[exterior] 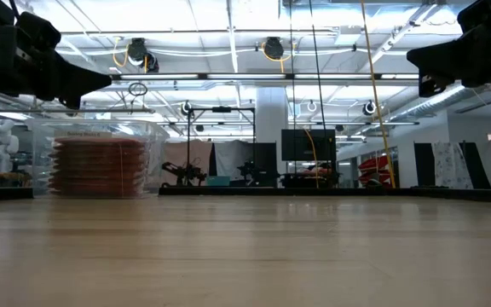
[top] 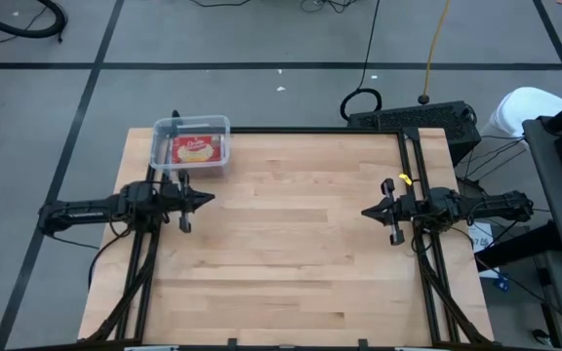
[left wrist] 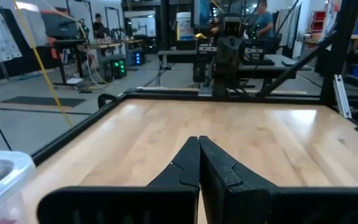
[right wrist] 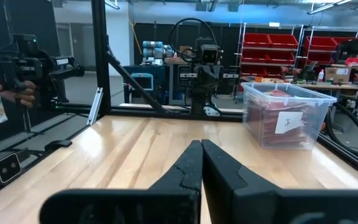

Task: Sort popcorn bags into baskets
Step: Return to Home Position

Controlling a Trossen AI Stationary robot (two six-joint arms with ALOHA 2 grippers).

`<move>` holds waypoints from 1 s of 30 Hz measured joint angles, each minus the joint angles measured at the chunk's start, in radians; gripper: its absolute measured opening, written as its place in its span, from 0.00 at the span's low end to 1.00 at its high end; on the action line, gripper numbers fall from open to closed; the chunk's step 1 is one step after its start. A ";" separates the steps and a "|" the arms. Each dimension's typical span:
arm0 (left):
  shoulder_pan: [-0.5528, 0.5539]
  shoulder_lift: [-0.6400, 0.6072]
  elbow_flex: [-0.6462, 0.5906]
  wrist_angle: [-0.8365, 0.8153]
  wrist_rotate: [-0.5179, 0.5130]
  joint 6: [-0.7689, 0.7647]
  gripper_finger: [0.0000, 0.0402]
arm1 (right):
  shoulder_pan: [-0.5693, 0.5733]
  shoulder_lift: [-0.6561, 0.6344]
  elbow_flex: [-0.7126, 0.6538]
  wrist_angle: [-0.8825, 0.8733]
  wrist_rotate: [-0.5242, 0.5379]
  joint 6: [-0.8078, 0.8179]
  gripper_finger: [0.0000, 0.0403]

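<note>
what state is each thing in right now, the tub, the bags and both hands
clear tub: upright, no lid, at the table's far left corner
popcorn bags: stacked flat inside the tub, red face up on top
left hand: shut, empty, above the table's left side
right hand: shut, empty, above the table's right side

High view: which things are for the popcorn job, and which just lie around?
For the job: clear tub at table corner; popcorn bags stacked inside; left pincer and right pincer, shut, at the sides.
Lying about: black box, yellow cable, beyond the table.

Robotics lab, red bin racks (right wrist: 272,46) (open ceiling (exterior: 228,17))
</note>
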 joint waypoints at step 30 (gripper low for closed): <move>-0.073 -0.056 0.001 -0.045 0.009 -0.022 0.00 | 0.000 0.000 0.000 0.003 0.000 0.000 0.00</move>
